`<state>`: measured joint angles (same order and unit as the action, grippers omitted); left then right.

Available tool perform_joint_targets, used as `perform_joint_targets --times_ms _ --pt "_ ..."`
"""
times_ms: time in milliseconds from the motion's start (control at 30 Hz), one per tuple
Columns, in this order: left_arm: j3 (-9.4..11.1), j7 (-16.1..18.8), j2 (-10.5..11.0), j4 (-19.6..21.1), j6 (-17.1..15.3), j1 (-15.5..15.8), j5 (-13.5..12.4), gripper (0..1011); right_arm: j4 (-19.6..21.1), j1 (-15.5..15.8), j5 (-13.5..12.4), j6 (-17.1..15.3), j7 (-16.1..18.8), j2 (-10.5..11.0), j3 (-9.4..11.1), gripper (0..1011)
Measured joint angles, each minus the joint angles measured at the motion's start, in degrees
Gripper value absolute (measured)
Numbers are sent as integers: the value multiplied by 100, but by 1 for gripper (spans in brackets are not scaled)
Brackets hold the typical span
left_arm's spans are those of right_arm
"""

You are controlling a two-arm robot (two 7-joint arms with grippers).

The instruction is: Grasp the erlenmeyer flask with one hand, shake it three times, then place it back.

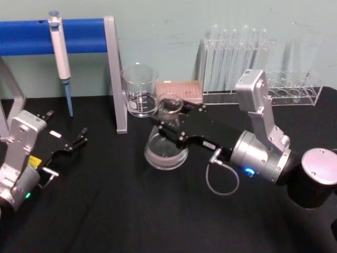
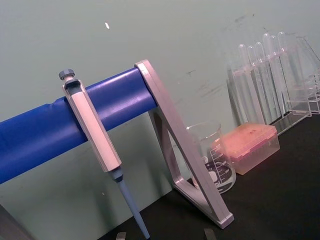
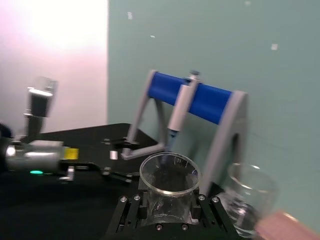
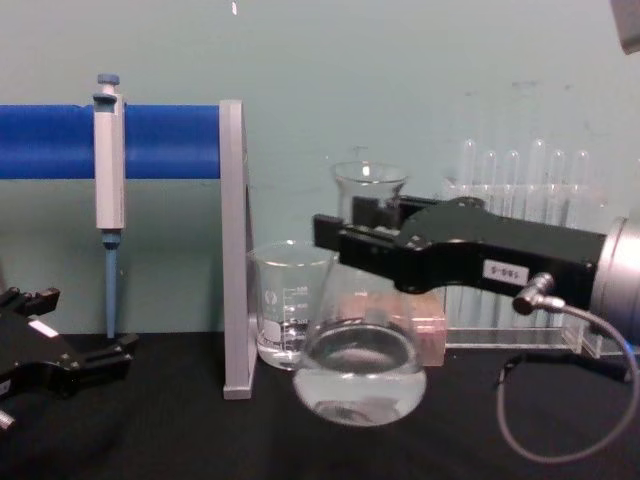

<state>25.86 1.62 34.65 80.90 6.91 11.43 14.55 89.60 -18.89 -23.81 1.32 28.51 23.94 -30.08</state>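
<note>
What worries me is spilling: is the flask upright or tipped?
Upright: the flask has its neck straight above its base, gripped by the right tool.

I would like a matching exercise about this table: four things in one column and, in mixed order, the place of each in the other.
Things:
1 flask
2 beaker
3 pipette
4 test tubes

Places:
A in the rack
B hanging on the blue bar
C held by the right gripper
D beside the grey post

Pairs: 1-C, 2-D, 3-B, 4-A.
</note>
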Motion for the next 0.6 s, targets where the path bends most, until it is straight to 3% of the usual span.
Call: perform_joint_targets --times_ms 600 --pt "0 0 0 0 0 0 0 1001 -292 86 305 12 -548 -87 669 458"
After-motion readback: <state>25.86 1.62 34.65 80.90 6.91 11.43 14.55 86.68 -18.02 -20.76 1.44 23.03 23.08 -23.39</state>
